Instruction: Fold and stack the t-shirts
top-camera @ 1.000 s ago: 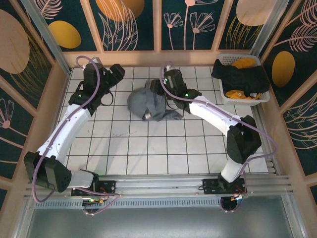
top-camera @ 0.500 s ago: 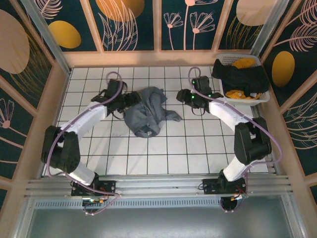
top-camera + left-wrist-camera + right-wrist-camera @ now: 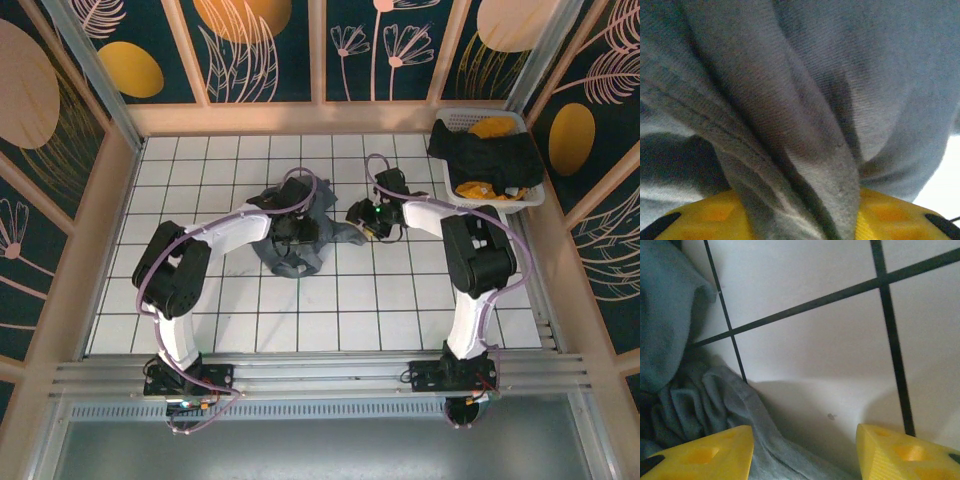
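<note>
Between left hand (image 3: 800, 227) fingers (image 3: 700, 217), blue-grey t-shirt (image 3: 805, 100) fold

2 arms over the tiled table (image 3: 200, 300): left gripper (image 3: 291, 226) down on the crumpled blue-grey t-shirt (image 3: 300, 252), right gripper (image 3: 359, 217) just beside its edge. Far right corner, black tee (image 3: 495, 150) and mustard tee (image 3: 493, 127) fill the white basket (image 3: 500, 204).

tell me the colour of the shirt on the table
The t-shirt is plain slate blue-grey; top external view.

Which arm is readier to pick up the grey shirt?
Left. The left hand has a fold of the blue-grey t-shirt between its fingers; the right hand sits over bare tile at the shirt's edge.
</note>
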Controlling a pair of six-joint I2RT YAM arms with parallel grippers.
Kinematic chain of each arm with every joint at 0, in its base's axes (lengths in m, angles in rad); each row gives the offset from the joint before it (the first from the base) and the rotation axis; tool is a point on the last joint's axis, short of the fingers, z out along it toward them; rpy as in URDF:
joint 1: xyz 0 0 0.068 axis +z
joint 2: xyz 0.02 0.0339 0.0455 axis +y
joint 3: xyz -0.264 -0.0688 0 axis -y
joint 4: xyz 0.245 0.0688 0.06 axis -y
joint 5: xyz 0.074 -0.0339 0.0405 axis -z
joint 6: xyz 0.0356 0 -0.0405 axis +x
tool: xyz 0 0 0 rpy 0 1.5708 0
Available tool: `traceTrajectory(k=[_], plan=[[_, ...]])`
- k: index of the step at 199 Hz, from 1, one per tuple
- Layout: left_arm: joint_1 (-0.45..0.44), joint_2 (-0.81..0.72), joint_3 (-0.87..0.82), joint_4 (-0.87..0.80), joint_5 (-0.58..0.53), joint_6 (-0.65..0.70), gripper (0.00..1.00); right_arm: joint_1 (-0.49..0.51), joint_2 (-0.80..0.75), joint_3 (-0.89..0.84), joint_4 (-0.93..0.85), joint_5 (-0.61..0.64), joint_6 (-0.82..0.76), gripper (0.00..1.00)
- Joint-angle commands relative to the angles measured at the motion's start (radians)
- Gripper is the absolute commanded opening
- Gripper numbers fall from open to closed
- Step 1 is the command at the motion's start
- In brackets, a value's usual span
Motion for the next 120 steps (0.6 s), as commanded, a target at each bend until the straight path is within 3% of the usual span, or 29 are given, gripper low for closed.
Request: traceTrajectory(k=[1, 17, 45, 120], plan=[[-0.005, -0.007, 0.011, -0.041, -0.043, 0.035, 0.24, 0.009, 0.004, 0.046, 0.038, -0.040, 0.033, 0.57], [-0.004, -0.059, -0.005, -0.049, -0.082, 0.028, 0.09, 0.020, 0.007, 0.068, 0.042, -0.040, 0.023, 0.57], [-0.003, -0.202, -0.047, -0.065, -0.162, 0.004, 0.00, 0.041, 0.032, 0.122, 0.063, -0.059, 0.025, 0.58], [0.009, -0.351, -0.054, -0.172, -0.294, -0.017, 0.00, 0.068, 0.260, 0.356, 0.169, -0.113, 0.214, 0.59]])
